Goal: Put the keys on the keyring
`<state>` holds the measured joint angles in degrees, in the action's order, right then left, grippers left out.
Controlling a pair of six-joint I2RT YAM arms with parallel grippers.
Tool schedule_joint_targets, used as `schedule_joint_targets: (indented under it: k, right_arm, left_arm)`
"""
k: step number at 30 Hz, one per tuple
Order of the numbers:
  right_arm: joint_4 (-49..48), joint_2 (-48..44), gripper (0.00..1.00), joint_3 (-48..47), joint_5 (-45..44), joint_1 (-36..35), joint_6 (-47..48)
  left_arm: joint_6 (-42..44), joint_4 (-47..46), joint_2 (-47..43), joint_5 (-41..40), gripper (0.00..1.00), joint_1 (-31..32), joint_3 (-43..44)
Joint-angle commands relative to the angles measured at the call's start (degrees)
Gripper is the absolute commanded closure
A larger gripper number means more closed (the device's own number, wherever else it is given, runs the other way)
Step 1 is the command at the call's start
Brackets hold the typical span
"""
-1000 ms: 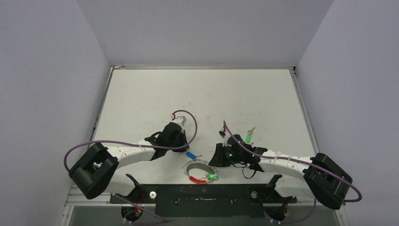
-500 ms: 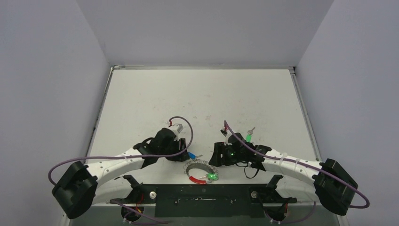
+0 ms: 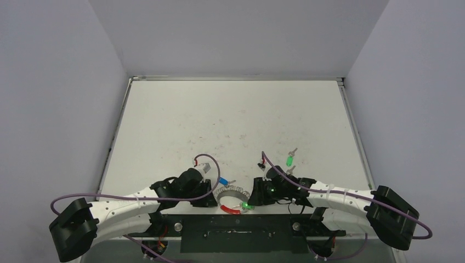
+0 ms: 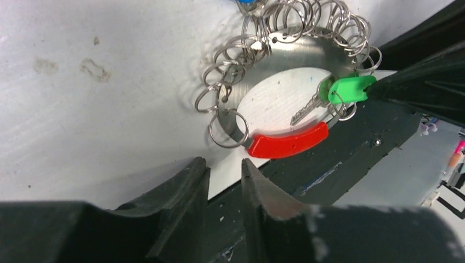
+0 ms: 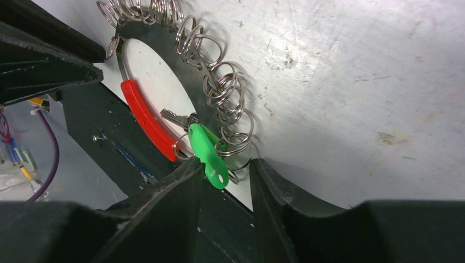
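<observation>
The keyring (image 3: 231, 193), a silvery coil loop with a red section (image 3: 231, 209), lies at the table's near edge. A green key (image 3: 247, 206) hangs on it beside the red section. A blue key (image 3: 223, 180) lies just beyond the ring, and another green key (image 3: 289, 161) lies further right. My left gripper (image 3: 209, 199) is just left of the ring, slightly open and empty; its wrist view shows the jaws (image 4: 225, 169) just short of the red section (image 4: 288, 143). My right gripper (image 3: 254, 198) is open, the green key's head (image 5: 209, 154) between its fingertips (image 5: 189, 174).
The table's near edge and the black base plate (image 3: 236, 226) lie just in front of the ring and both grippers. A small silver key (image 3: 291, 171) lies near the far green key. Purple cables loop over both arms.
Both grippers have moved toward the near edge and closed in on the keyring. The left one came from beyond the blue key. The keyring and keys have not moved.
</observation>
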<state>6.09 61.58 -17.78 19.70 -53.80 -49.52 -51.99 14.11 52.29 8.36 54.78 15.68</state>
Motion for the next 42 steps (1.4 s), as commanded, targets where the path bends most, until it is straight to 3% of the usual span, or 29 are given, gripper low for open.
schedule_joint_targets:
  k: [1,6,13,17,22,25,37,42]
  right_arm:
    - [-5.55,2.35,0.67,0.11,-0.79,-1.83,-2.78]
    - [-5.65,3.34,0.84,-1.76,-2.06,-2.69,-2.95]
    - [-7.08,4.25,0.85,-3.63,-3.96,-3.51,-2.65]
    - [-5.46,5.66,0.67,-5.12,-6.34,-3.64,-1.11]
    - [1.36,3.21,0.43,-7.09,-9.89,-3.7,0.88]
    - [4.46,0.42,0.38,-7.56,-11.28,-3.7,1.47]
    - [0.86,2.63,0.69,-6.67,-6.77,-5.4,-0.25]
    - [-2.28,6.9,0.72,-8.13,-5.84,-7.14,-1.06]
  left_arm:
    - [-1.18,-6.68,4.0,-2.65,0.76,0.32,0.3]
    - [1.71,-10.05,11.42,-6.14,0.88,0.24,4.02]
    - [9.74,-11.41,21.98,-9.34,0.95,-3.16,13.07]
    - [13.91,-11.0,25.74,-6.84,0.91,-6.89,17.9]
    - [16.91,-7.89,24.21,-6.77,0.68,-8.55,19.66]
    - [16.96,-6.95,19.47,-6.68,0.62,-8.49,17.8]
    - [10.08,-13.05,0.87,-1.64,0.59,-7.6,4.3]
    - [9.66,-13.31,0.27,-1.59,0.59,-7.37,3.17]
